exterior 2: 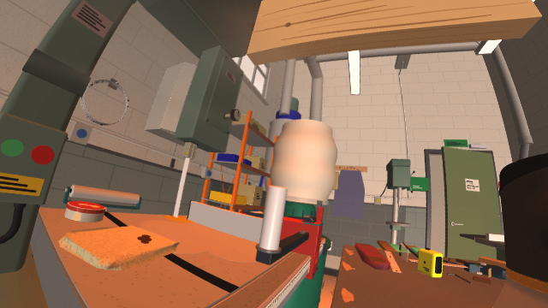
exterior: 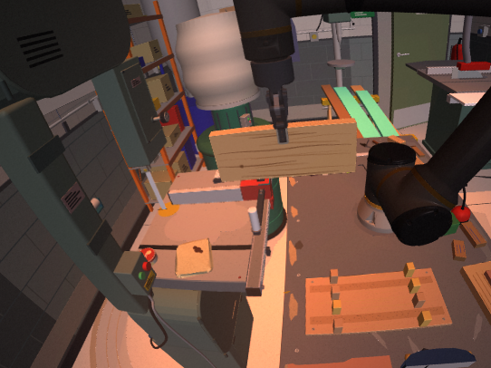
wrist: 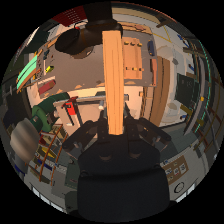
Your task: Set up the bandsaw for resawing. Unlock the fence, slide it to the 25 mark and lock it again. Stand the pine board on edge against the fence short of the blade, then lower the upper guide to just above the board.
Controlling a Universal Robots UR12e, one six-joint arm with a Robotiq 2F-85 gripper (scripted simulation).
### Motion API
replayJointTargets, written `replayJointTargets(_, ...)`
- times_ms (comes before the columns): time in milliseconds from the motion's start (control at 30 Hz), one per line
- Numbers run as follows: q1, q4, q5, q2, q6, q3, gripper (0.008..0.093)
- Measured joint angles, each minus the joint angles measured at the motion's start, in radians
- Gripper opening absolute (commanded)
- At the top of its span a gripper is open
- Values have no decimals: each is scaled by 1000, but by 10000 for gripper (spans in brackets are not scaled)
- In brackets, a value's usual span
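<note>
My gripper (exterior: 281, 131) (wrist: 114, 130) points down, high over the right edge of the bandsaw table. The pine board (exterior: 285, 150) (exterior 2: 385, 25) (wrist: 113, 84) hangs on edge in its closed fingers, gripped at the top edge. Below, the grey fence (exterior: 206, 192) (exterior 2: 222, 219) lies across the far part of the table, with its red lock block (exterior: 256, 188) (exterior 2: 310, 239) (wrist: 71, 108) at the right end. The thin white blade (exterior: 151, 188) (exterior 2: 183, 182) drops from the green upper guide housing (exterior: 136, 113) (exterior 2: 212, 100) to the table.
An offcut with a dark knot (exterior: 194, 258) (exterior 2: 117, 246) lies flat on the near part of the table. A white-handled lever (exterior: 253, 220) (exterior 2: 274, 218) stands at the front rail. A workbench to the right holds a wooden jig (exterior: 373, 299) and the arm's base (exterior: 392, 181).
</note>
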Motion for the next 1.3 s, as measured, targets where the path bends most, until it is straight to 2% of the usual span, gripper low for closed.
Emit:
replayJointTargets(267,-190,-53,0,92,-190,-38,80)
replayJointTargets(567,-323,-115,0,222,-323,-106,80)
replayJointTargets(933,-407,-162,0,355,-407,-192,80)
replayJointTargets(1300,-439,-179,0,423,-440,-244,80)
